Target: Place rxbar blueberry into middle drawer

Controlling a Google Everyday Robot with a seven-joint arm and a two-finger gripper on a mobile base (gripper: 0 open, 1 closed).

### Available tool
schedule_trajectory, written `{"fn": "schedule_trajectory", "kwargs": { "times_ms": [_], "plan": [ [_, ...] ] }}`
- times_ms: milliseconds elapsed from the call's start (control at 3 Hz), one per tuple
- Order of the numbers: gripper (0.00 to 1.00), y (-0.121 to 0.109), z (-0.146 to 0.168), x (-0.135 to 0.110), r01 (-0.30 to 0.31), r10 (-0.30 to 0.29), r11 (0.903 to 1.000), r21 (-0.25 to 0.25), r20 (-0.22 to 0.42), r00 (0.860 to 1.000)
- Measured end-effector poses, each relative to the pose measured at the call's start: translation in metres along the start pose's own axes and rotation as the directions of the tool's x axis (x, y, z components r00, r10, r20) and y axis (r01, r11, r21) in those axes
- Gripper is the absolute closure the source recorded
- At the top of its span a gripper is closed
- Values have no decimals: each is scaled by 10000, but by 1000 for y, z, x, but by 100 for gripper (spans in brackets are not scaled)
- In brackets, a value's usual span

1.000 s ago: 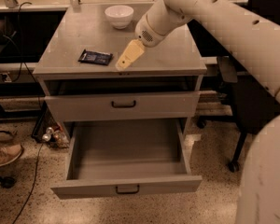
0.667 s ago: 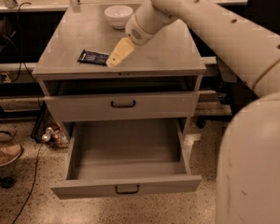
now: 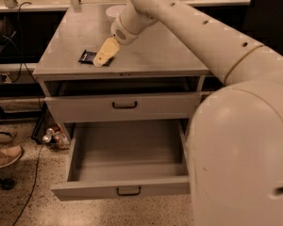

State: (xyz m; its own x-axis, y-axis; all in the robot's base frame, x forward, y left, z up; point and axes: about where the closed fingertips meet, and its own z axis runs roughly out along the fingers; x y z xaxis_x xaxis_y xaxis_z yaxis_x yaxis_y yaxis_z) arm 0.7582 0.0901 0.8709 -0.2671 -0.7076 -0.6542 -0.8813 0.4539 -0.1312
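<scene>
Camera view, hand (image 3: 102, 58) over rxbar blueberry (image 3: 87, 56), middle drawer (image 3: 85, 188) open

One gripper (image 3: 101, 59) over one bar (image 3: 87, 56), apparently two drawers (image 3: 85, 108) (image 3: 85, 190).

We see a grey metal cabinet whose counter (image 3: 155, 55) is a flat, dull grey top. A white bowl (image 3: 113, 10) sits at the counter's back edge, partly hidden behind the arm. The end effector (image 3: 105, 52) hangs low over the front left part of the counter. Just beneath the top we see a dark open gap, and under it the upper drawer front (image 3: 85, 109), pushed in, with a small dark handle (image 3: 125, 106). On the speckled floor (image 3: 37, 211) to the cabinet's left lie a few shiny cans (image 3: 51, 134), a tan shoe (image 3: 4, 158) and a thin black cable (image 3: 32, 185).
</scene>
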Motion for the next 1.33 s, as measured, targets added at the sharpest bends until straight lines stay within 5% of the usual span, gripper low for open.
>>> {"fn": "schedule_trajectory", "kwargs": {
  "times_ms": [333,667,1000,1333],
  "plan": [
    [0,12,49,-18,72,-65,9978,-659,115,9999],
    [0,13,56,-21,61,-60,9970,-777,27,10000],
    [18,14,62,-22,12,-20,9958,-918,-90,10000],
    [49,17,71,-18,-126,92,9929,-1185,-289,9995]
  ]
}}
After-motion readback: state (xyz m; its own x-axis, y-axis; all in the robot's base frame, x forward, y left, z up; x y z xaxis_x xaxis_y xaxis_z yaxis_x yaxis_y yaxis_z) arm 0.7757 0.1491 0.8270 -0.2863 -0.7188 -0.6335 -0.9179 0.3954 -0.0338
